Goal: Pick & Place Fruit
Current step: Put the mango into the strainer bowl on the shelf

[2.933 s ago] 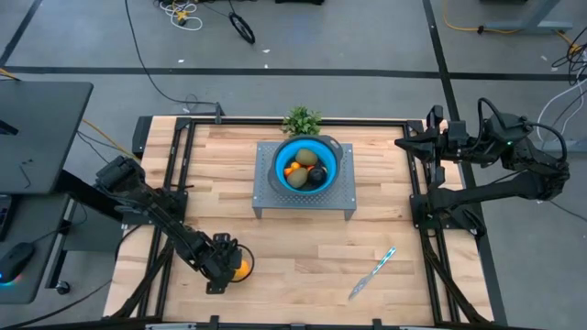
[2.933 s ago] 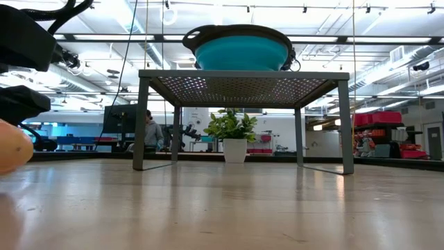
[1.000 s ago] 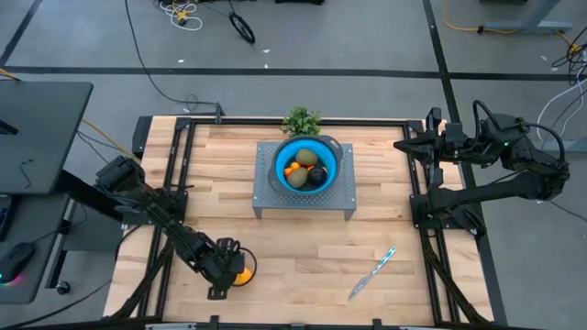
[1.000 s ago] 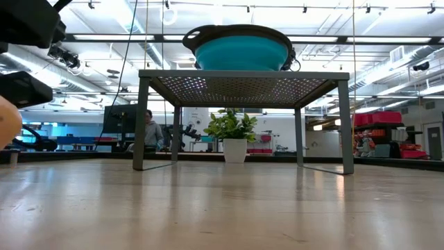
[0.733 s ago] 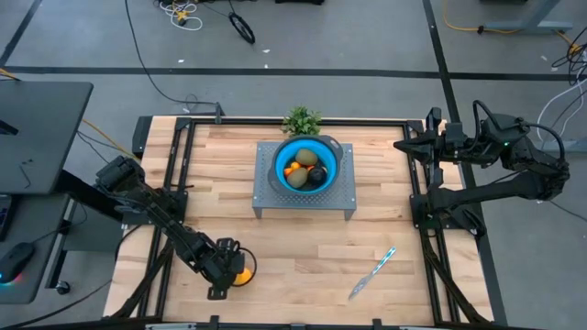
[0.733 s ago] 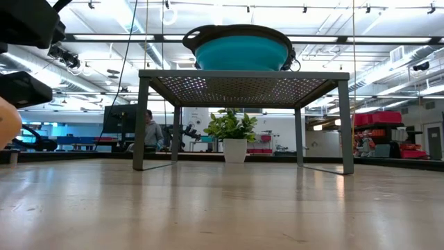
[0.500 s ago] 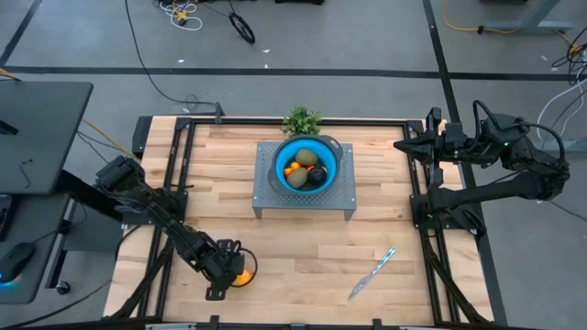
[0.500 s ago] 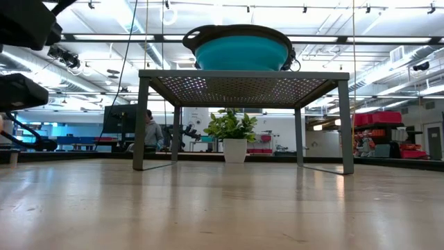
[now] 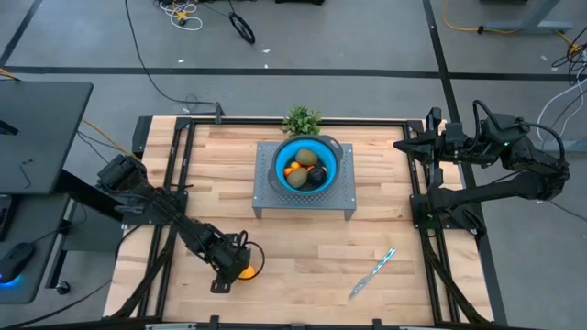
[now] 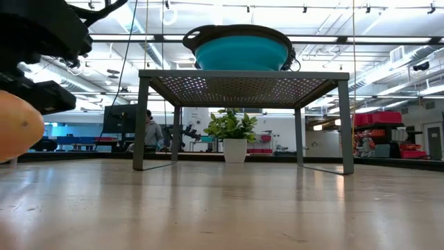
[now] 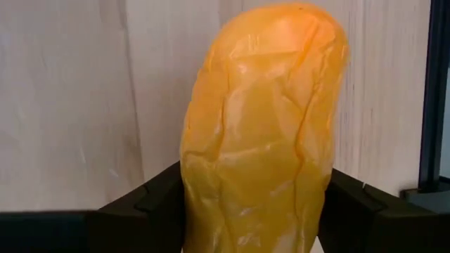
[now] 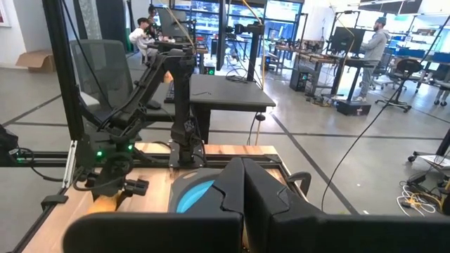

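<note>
left gripper (image 9: 240, 268) low over the wooden table (image 9: 303, 252), toward the near left corner from the grey perforated stand (image 9: 304, 191), fingers (image 11: 148, 200) spread around the yellow-orange oblong fruit (image 11: 264, 133) and pressed against both its sides. in the left wrist view, wrinkled orange skin filling most of the frame, a dark finger against each flank, pale wood behind. in the low view, the same fruit (image 10: 17, 130) at the far left edge, well to the left of the stand (image 10: 243, 87), dark gripper parts above it; cannot tell from there whether touching the tabletop or just clear of it.

on the stand, the blue bowl (image 9: 286, 156) with the rest of the fruit: small round orange pieces (image 9: 292, 170), two olive-brown ovals (image 9: 306, 159), a near-black round one (image 9: 317, 175), packed touching one another inside the rim. green plant sprig (image 9: 301, 120) just behind the stand at the table's far edge. silver knife with a light-blue handle (image 9: 372, 272) flat on the wood, forward and to the right of the stand, well apart from it.

right gripper (image 12: 242, 184) parked off the table's far right side, beyond the stand, fingers closed together with nothing between them. in the right wrist view, blue bowl (image 12: 191, 191) just past those fingers, and people (image 12: 373, 42) at desks in the room beyond.
</note>
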Robot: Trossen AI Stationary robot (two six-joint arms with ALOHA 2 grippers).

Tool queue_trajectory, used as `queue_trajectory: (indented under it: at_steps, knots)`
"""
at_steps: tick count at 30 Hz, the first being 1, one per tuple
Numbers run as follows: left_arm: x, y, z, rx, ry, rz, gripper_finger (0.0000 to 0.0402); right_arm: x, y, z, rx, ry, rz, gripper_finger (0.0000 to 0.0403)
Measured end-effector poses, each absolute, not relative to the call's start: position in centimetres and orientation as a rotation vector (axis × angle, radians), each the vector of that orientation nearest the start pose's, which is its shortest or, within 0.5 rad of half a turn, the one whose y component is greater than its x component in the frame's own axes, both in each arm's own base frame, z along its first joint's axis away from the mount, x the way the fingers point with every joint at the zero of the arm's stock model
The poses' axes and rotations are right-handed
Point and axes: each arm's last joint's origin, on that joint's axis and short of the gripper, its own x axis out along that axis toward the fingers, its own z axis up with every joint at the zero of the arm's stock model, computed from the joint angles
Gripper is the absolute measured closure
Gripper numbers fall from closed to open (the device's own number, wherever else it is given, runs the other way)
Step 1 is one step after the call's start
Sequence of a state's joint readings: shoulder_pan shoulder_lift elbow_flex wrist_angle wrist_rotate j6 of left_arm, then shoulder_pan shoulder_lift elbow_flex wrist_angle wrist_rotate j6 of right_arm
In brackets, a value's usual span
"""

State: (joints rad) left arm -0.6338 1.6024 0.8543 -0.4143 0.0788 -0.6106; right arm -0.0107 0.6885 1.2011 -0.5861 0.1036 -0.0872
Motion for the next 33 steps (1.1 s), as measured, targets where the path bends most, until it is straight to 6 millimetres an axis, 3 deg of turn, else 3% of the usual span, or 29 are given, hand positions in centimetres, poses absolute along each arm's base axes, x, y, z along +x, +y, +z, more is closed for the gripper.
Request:
queue_trajectory:
  at_steps: [11,23,33]
  knots:
    - [22.5,-16.7,16.1,-0.187,1.309,-0.276,0.0156,9.7,-0.4,43.7,-0.121,0.078,-0.110,0.0403]
    - [20.8,-13.8,21.5,-0.208,1.153,-0.197,0.0155,9.7,-0.4,43.9,-0.123,0.051,-0.112,0.0403]
    - [20.3,-11.5,23.9,-0.239,1.032,-0.113,0.0156,9.7,-0.4,43.9,-0.123,0.051,-0.111,0.0403]
